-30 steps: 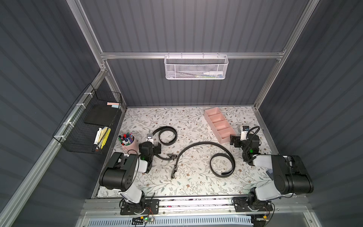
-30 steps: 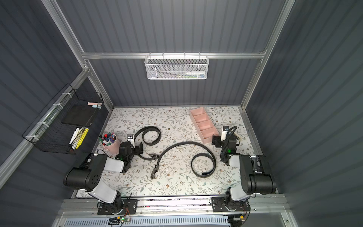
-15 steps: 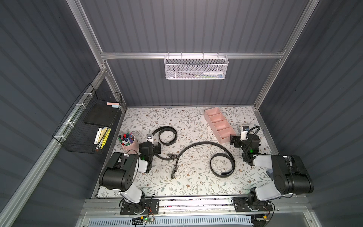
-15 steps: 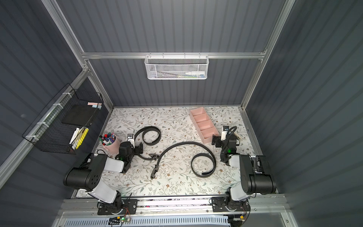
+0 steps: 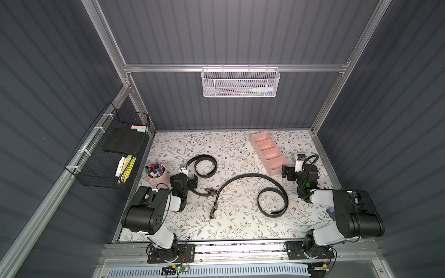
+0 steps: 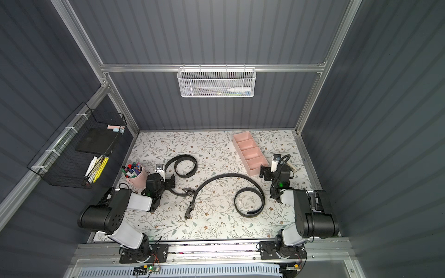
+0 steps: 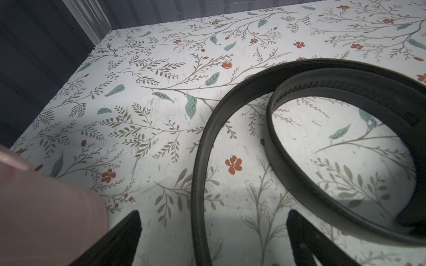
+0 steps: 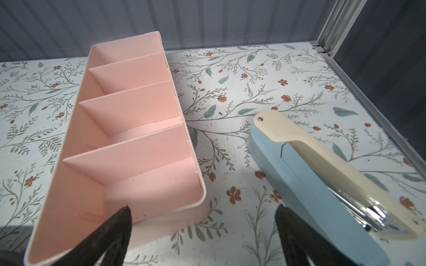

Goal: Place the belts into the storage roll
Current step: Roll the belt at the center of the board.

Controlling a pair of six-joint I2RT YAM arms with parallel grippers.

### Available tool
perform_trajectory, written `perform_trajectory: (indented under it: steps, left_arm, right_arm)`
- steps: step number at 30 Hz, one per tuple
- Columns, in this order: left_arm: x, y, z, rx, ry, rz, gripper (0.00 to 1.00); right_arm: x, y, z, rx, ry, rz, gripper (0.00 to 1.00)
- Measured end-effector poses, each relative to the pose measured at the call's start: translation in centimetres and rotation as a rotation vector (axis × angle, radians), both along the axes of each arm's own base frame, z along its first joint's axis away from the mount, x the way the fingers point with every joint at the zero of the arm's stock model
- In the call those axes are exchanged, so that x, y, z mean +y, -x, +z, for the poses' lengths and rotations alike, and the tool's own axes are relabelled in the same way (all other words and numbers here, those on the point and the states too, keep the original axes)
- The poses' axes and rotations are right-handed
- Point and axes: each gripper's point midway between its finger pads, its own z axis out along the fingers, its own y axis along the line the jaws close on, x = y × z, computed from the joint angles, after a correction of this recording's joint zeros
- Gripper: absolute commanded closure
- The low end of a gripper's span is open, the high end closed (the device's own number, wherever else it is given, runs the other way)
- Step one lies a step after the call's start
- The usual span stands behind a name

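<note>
**Figure.** Both belts lie loose on the floral surface (image 5: 236,154). All places are given from the storage roll (image 5: 268,151).

- **Roll.** Its long axis runs from its near end, by my right hand (image 8: 202,208), away toward the back wall and slightly to my left. All four compartments are empty.
- **Right hand.** It is spread wide with nothing between its fingers and sits just beside the roll's near end. A blue and cream stapler (image 8: 322,175) lies just to the roll's right.
- **Long belt** (image 5: 250,175). It lies near the roll on its near-left side, as an open arc. Its tail curls into a loose ring close to the roll's near end, and its buckle end is farthest from the roll.
- **Short belt** (image 7: 200,165). It lies well apart to the roll's left, with its far part looped. Its strap runs between the fingers of my left hand (image 7: 214,214), which is also spread wide and has closed on nothing.
- **Cup of markers** (image 5: 157,177). It stands farther left again.

**Key relation.** My left hand straddles the short belt across its width, so I judge this to be the nearer pick. The belt must then travel rightward to the roll, where my right hand sits. I judge that neither loose loop would fit a compartment without tighter coiling.
</note>
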Motion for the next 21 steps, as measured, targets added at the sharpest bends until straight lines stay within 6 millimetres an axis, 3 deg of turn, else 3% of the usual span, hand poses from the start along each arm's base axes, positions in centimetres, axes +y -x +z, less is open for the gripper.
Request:
perform_trajectory:
  steps: [11,14,16,18,21]
  left_arm:
    - [0.0,0.0,0.0,0.0,0.0,0.001,0.01]
    - [0.4,-0.3,-0.2,0.058,-0.012,0.029,0.01]
    - [0.7,-1.2,0.2,0.12,-0.021,0.055,0.01]
    - [0.7,-2.3,1.7,0.151,-0.012,0.073,0.01]
    - [0.2,-3.1,5.6,0.16,0.056,0.092,0.0]
  right_arm:
    - [-0.1,0.0,0.0,-0.001,0.002,-0.008,0.01]
    - [-0.9,0.4,0.9,-0.001,0.009,-0.053,0.01]
    - [-1.4,0.7,2.6,0.005,-0.002,-0.089,0.01]
    - [-1.8,0.5,5.9,0.003,-0.035,-0.132,0.01]
    - [-1.4,0.1,12.6,-0.005,-0.105,-0.138,0.01]
